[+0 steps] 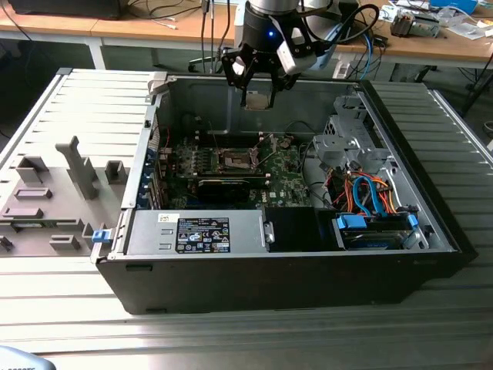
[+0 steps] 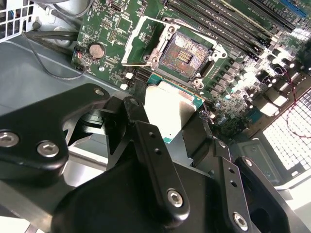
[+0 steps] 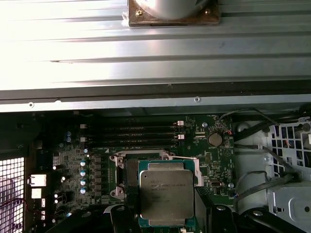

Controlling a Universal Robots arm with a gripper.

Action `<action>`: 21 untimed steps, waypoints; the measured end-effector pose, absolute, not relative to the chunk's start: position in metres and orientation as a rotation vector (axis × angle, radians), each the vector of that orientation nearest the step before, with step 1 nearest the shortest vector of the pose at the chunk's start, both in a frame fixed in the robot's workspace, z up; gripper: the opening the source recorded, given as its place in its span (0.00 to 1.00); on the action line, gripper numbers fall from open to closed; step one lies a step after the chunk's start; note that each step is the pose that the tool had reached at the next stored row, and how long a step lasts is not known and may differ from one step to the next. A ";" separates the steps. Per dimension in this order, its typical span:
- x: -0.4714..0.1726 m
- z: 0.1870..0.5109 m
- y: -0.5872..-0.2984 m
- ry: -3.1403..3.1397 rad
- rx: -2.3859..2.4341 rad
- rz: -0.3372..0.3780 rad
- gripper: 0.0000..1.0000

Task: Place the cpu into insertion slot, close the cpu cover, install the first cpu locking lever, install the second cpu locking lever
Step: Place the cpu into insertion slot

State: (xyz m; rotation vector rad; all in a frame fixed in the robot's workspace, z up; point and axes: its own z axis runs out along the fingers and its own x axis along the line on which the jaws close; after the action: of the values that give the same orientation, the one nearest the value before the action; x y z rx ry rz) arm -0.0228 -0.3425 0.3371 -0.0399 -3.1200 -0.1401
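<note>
Clamping the cpu [image 3: 166, 196], my gripper [image 1: 257, 100] hangs above the case [image 1: 269, 281]. The second wrist view exposes the bare insertion slot [image 2: 183, 52].

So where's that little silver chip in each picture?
Exterior view: the cpu hangs in the tool, above the open case.
Second wrist view: cpu in the tool's grip, near the insertion slot.
First wrist view: cpu overlapping the insertion slot.
Shared landmark: the insertion slot.

Qty: 1 arm [image 1: 269, 23], 1 cpu [image 3: 166, 196], 1 slot [image 2: 182, 53], 1 cover [image 2: 132, 41], 1 coin cell [image 2: 96, 49], 1 board [image 1: 289, 166], 1 PC case [image 1: 269, 285], 1 PSU [image 1: 200, 231], 1 counter [image 1: 231, 339]. RAM slots [image 3: 146, 128]: approx. 4, exact no. unclear.
</note>
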 end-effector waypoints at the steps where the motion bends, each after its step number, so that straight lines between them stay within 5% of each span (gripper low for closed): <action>1: -0.023 0.337 -0.342 -3.120 -0.040 -0.140 0.55; 21: -0.023 0.333 -0.342 -3.120 -0.040 -0.140 0.55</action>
State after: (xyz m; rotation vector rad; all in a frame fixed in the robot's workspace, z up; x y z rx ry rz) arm -0.0229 -0.3424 0.3327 -0.0399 -3.1200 -0.1402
